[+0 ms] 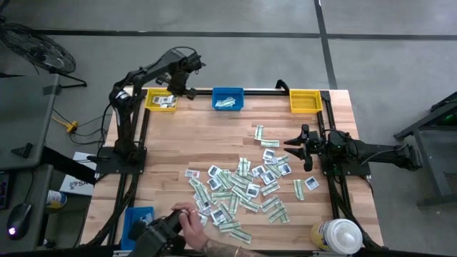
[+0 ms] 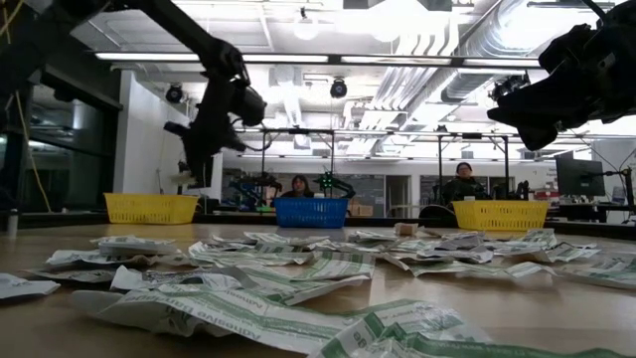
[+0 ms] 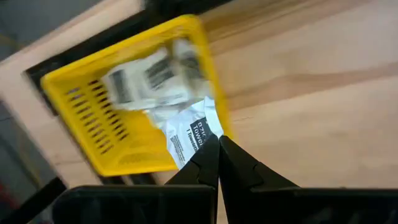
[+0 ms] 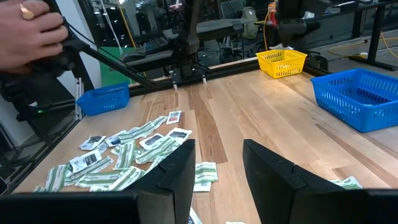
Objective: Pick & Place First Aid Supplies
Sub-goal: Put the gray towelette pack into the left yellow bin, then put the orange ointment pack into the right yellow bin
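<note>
**White packet pinched over the left yellow bin**

A squarish white packet [image 3: 194,134] with dark print hangs from the closed tips of the left gripper [image 3: 217,148], right over the near wall of the left yellow bin [image 1: 151,104] at the table's back edge. More white packets already lie inside that bin.

The remaining supplies form a scattered heap [image 1: 243,187] of white squares and green-and-white strips across the middle and front of the wooden table [image 1: 214,135], with a few strays toward the right side.

The right gripper [image 1: 290,146] hovers above the table's right side, its jaws parted and holding nothing.

A blue bin [image 1: 228,99] sits mid-back with some strips in it, a second yellow bin [image 1: 305,101] back right, another blue bin [image 1: 138,218] front left. A white-capped bottle [image 1: 338,235] stands front right. A person's hand [image 1: 188,217] reaches over the front edge.
</note>
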